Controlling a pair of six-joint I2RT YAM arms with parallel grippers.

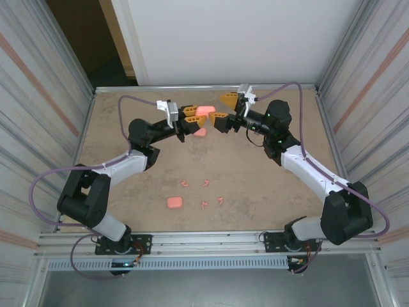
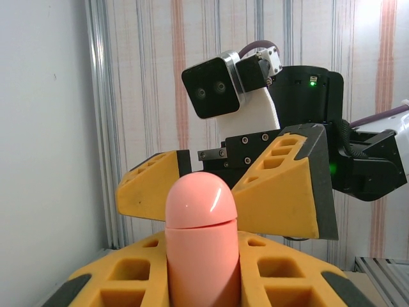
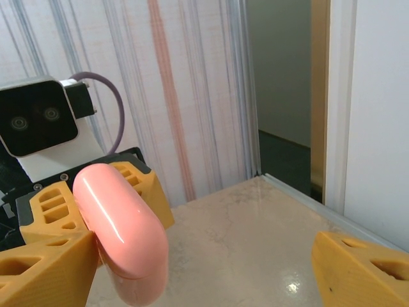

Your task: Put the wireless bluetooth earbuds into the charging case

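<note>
Two-handed work: hold the left pincer [image 1: 195, 115] pinched firmly on the charging case [image 1: 206, 110] at twelve o'clock, bring the spread right pincer [image 1: 217, 107] squarely onto its lid [image 2: 198, 198], then fetch the earbuds [image 1: 207, 182] scattered toward six o'clock on the tabletop [image 1: 268, 185].

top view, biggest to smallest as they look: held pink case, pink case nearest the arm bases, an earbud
1. held case, near case: look alike; the held one sits nearer the camera, so unranked
2. earbud: far smaller
</note>
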